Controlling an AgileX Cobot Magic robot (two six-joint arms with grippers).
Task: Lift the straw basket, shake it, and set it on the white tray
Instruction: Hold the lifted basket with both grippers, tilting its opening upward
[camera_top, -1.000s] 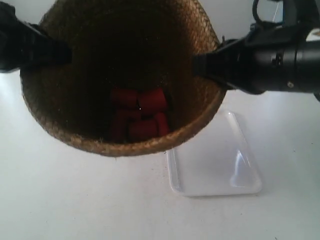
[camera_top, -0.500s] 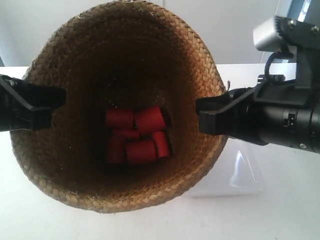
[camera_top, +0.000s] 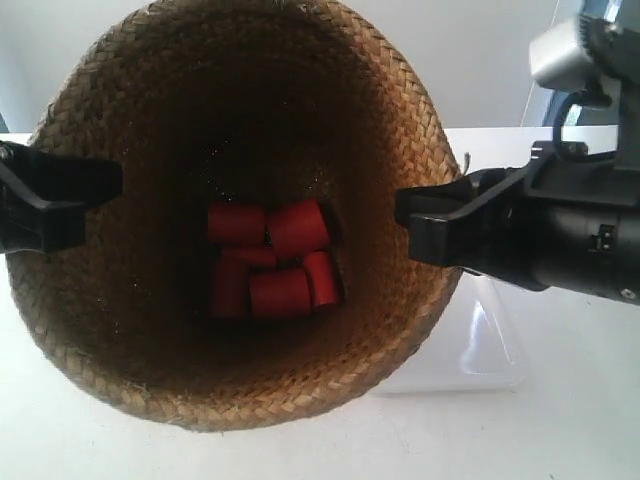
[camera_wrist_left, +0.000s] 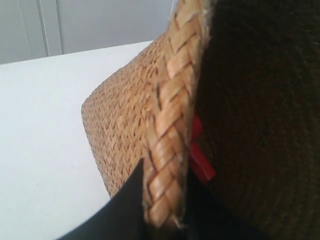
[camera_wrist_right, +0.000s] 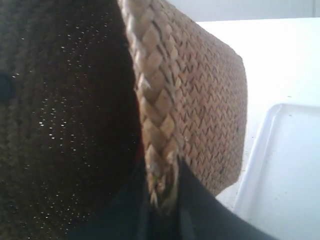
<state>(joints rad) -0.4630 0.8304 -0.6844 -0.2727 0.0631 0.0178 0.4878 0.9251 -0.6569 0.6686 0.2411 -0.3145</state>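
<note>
The straw basket (camera_top: 120, 330) hangs in the air close under the exterior camera, its flared rim filling the view. Several red cylinders (camera_top: 270, 260) lie on its dark bottom. My left gripper (camera_wrist_left: 162, 212) is shut on the braided rim (camera_wrist_left: 172, 130), one finger outside the wall and one inside. At the opposite side, my right gripper (camera_wrist_right: 162, 197) pinches the rim (camera_wrist_right: 152, 100) the same way. In the exterior view the two grippers (camera_top: 60, 200) (camera_top: 440, 225) hold the basket from either side. The white tray (camera_top: 490, 340) lies on the table below, partly hidden by the basket; its corner (camera_wrist_right: 285, 165) shows beside the basket's base.
A white table (camera_top: 560, 430) runs under everything. A pale wall with panel lines (camera_wrist_left: 75, 25) stands behind it. The right arm's black body and grey camera housing (camera_top: 570, 50) sit at the exterior view's right.
The basket has moved closer to the exterior camera and now looks larger, covering more of the tray. Both grippers moved with it and kept their hold on the rim.
</note>
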